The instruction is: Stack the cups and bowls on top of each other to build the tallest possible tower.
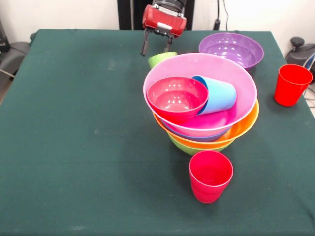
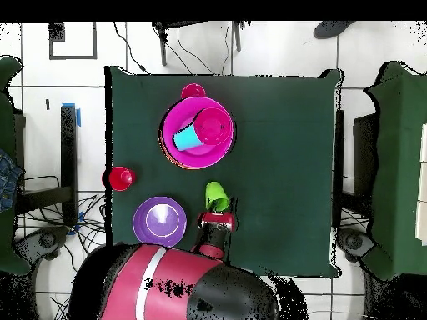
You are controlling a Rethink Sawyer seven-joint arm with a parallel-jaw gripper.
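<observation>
Just below the pincer [image 1: 157, 49] lies the lime green cup [image 1: 160, 59].

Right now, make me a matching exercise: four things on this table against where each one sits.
Things:
1. blue cup
2. purple bowl
3. green cup
4. small red bowl

Places:
A. alone on the cloth
B. lying on its side in the pink bowl
C. under the hand
D. tilted in the pink bowl

Pairs: 1-B, 2-A, 3-C, 4-D
</observation>
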